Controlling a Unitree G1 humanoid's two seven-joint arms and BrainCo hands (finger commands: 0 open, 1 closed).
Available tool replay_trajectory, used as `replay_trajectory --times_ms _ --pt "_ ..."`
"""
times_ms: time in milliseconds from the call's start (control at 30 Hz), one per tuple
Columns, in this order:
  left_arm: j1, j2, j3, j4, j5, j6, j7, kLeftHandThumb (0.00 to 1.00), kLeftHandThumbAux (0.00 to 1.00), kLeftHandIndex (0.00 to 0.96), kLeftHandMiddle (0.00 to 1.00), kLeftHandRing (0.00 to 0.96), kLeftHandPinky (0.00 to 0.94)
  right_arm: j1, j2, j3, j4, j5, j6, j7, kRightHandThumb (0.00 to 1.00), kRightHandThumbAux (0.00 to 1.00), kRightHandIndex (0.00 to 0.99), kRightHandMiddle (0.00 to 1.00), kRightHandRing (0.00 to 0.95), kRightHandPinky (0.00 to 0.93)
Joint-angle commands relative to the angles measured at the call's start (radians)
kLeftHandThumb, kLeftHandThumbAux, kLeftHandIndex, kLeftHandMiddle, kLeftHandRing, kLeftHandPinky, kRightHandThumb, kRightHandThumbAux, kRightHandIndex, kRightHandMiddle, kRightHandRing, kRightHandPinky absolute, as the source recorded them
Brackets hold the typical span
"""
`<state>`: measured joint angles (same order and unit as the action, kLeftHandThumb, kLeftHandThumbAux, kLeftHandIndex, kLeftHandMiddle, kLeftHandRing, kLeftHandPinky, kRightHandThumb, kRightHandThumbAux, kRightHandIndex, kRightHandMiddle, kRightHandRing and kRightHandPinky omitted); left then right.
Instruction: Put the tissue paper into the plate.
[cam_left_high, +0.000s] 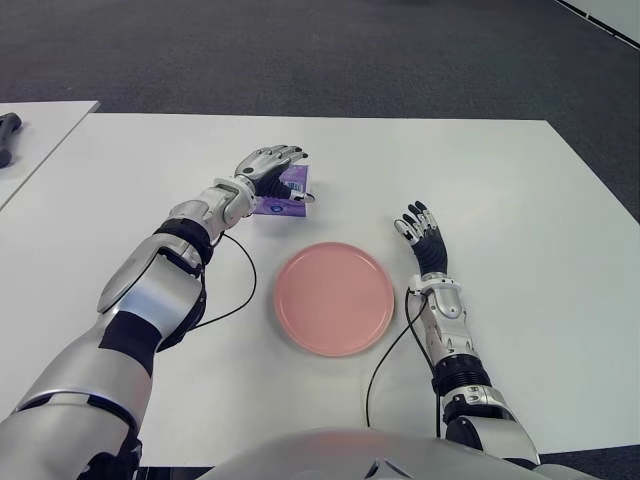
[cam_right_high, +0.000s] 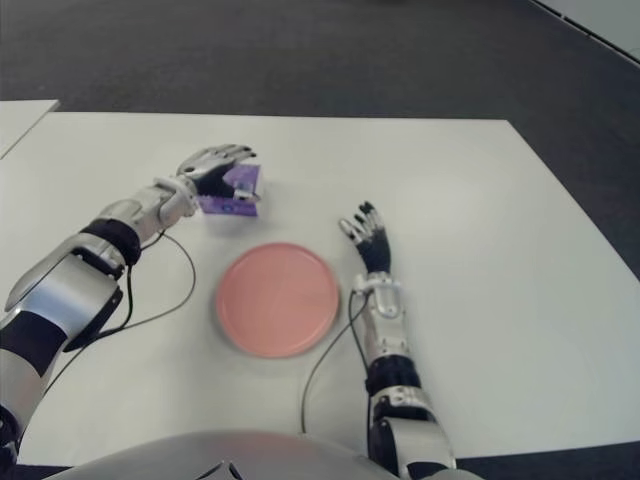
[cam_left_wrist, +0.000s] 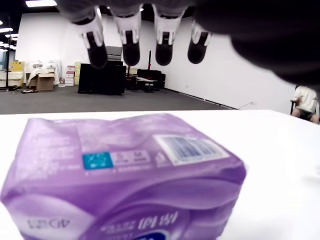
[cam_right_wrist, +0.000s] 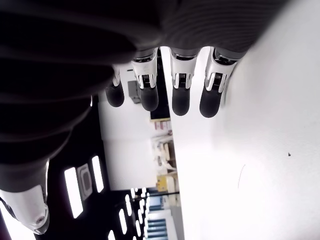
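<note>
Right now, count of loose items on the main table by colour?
Purple: 1, tissue pack, under the open left robot hand, not gripped yet
Pink: 1, plate, nothing in it
Total: 2
Right robot hand shows right of the plate, open, holding nothing.

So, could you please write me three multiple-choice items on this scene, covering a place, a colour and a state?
1. Where is the tissue pack?
A. On the table, beyond the plate
B. In the plate
C. Under the right hand

2. What colour is the plate?
A. Blue
B. Pink
C. Green

3. How is the left hand?
A. Open over the pack
C. Holding the plate
B. Beside the right hand

Answers: 1 A, the pack lies on the white table past the plate. 2 B, the plate is pink. 3 A, its fingers hang spread above the pack; the right hand shows right of the plate.
</note>
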<state>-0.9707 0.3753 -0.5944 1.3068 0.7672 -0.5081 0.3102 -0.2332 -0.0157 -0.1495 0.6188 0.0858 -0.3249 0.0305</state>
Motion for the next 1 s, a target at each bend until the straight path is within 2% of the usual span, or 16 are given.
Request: replay_trajectory --times_ms 33,367,733,1000 --pt "-0.01 0.001 -0.018 0.021 0.024 0.021 0.012 0.167 0.274 0.0 0.0 0.0 0.0 0.054 0.01 -0.007 0.056 0.01 0.043 -0.004 0.42 0.627 0.076 0.113 0.101 0.132" --pt "-0.013 0.013 -0.056 0.03 0.064 0.077 0.045 0.175 0.292 0.0 0.0 0.0 0.0 0.049 0.009 -0.015 0.067 0.019 0.051 0.007 0.429 0.633 0.071 0.114 0.109 0.158" --pt "-0.02 0.023 -0.135 0.044 0.151 0.177 0.159 0.199 0.263 0.0 0.0 0.0 0.0 0.047 0.0 -0.015 0.089 0.02 0.033 0.018 0.423 0.628 0.07 0.114 0.107 0.132" --pt "-0.02 0.026 -0.152 0.051 0.165 0.199 0.191 0.196 0.247 0.0 0.0 0.0 0.0 0.05 -0.006 -0.013 0.095 0.02 0.027 0.027 0.408 0.623 0.068 0.113 0.098 0.121"
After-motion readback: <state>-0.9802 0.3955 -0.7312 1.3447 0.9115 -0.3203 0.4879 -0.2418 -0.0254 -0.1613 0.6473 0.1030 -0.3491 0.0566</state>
